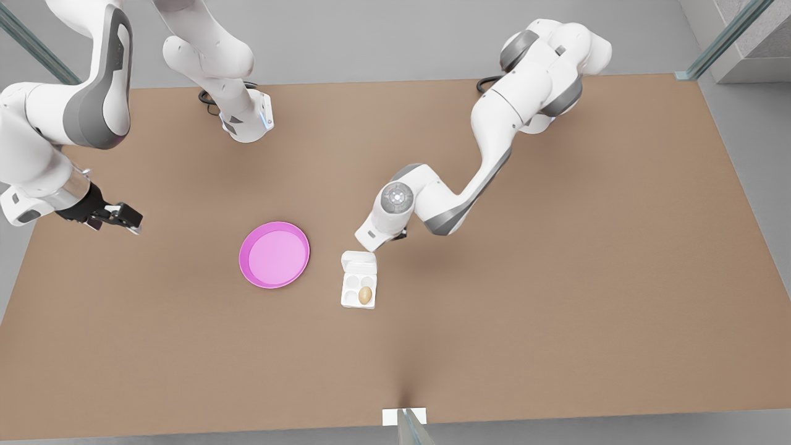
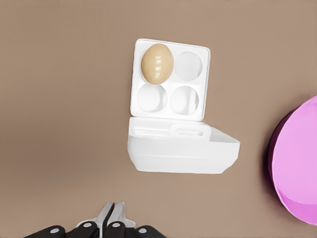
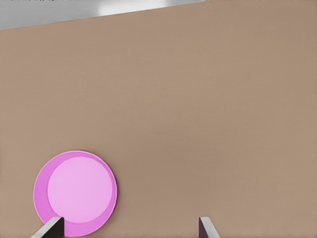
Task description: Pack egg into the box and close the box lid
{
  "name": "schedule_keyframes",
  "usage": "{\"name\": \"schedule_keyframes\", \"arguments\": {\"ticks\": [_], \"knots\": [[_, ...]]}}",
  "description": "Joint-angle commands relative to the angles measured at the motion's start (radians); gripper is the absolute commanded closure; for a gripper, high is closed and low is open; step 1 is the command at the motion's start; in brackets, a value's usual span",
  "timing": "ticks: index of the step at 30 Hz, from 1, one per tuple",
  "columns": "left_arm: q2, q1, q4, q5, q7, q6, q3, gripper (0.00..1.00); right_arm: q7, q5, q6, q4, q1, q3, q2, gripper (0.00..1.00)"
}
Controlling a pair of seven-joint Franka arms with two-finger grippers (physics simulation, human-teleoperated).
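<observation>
The egg (image 2: 157, 63) sits in one cup of the box (image 2: 169, 82), a white four-cup carton on the brown table (image 1: 556, 278). The box lid (image 2: 181, 148) stands open, between the cups and the left gripper (image 2: 112, 218), whose fingers (image 2: 118, 214) are pressed together, empty, just short of the lid. A pink plate (image 1: 274, 254) lies near the carton. The right gripper (image 1: 117, 217) waits well apart beyond the plate, fingers (image 3: 52, 229) spread, gripping nothing, nothing between them but table.
</observation>
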Motion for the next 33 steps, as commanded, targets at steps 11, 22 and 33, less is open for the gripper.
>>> {"name": "schedule_keyframes", "arguments": {"ticks": [11, 22, 33], "knots": [[0.054, 0.001, 0.008, -0.011, -0.009, 0.243, -0.002, 0.79, -0.003, 0.002, 0.025, 0.002, 0.055, 0.000, 0.011, 0.00], [-0.205, 0.250, 0.063, -0.157, 0.299, -0.568, 0.005, 0.64, -0.001, 0.005, 0.028, 0.003, 0.058, 0.000, 0.017, 0.00], [-0.701, 0.401, -0.288, -0.126, 0.730, -0.550, 0.348, 0.00, -0.004, 0.005, 0.036, 0.008, 0.062, 0.000, 0.025, 0.00]]}}
